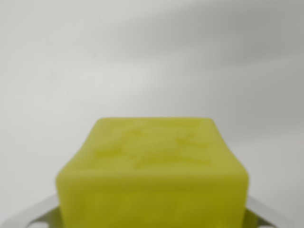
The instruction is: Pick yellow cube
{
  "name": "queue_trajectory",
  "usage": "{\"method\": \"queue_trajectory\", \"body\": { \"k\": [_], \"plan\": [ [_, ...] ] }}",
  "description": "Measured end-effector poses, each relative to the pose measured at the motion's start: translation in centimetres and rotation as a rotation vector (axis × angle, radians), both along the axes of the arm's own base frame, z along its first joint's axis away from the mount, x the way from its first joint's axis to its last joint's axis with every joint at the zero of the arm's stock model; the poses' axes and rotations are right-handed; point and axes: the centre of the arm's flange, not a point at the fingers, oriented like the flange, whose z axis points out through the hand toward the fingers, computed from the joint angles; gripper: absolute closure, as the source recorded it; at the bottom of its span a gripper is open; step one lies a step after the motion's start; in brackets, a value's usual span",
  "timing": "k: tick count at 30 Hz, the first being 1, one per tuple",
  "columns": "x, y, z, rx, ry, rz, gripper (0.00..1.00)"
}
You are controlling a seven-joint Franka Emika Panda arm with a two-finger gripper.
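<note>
Surface: I see a plain pale grey surface (pixel 152 57) that fills the whole upper part of the wrist view. It is out of focus, with soft darker and lighter bands going diagonal across it. I cannot tell if it is a table or a wall.

Yellow cube: the yellow cube (pixel 153 166) sits in the lower middle of the wrist view, very close to the camera and blurred. Its top face is turned to me, and on it I see a faint raised relief, but I cannot read the shape. The front face goes down out of the picture at the bottom edge. The colour is a yellow-green.

Gripper: the gripper (pixel 152 219) shows only as two light metallic parts at the bottom corners, one at the wrist view's left of the cube and one at the wrist view's right. Both parts stand just beside the cube's lower sides, so the cube is between them.

Grip state: I cannot tell if the fingers press on the cube or only stand next to it; the contact places are hidden by the cube itself and by the blur.
</note>
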Motion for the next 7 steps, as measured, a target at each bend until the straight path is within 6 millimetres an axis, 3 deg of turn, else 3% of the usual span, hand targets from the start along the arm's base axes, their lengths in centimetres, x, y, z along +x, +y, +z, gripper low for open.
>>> {"method": "queue_trajectory", "body": {
  "k": [7],
  "plan": [
    [0.00,0.00,0.12,0.000,0.000,0.000,1.00]
  ]
}}
